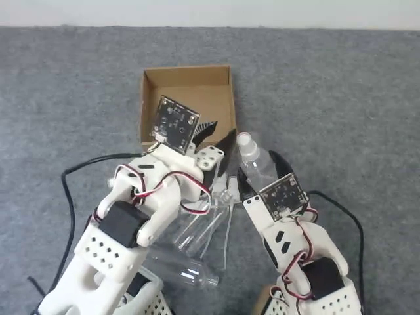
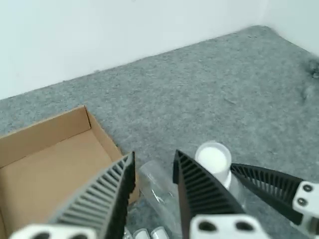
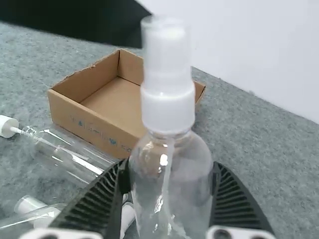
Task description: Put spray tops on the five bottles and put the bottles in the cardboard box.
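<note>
So the left arm [image 1: 131,223] comes in from the lower left of the high view and angles up toward the centre. Its gripper [image 1: 216,136] has the jaws part open. The right arm [image 1: 295,249] rises from the lower right, leaning up-left, and its gripper [image 1: 260,172] is clamped on both sides of a bottle [image 1: 252,157].

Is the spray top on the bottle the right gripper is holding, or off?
On. A white spray top sits on the neck of the clear bottle held in the right gripper; whether screwed tight, cannot tell.
</note>
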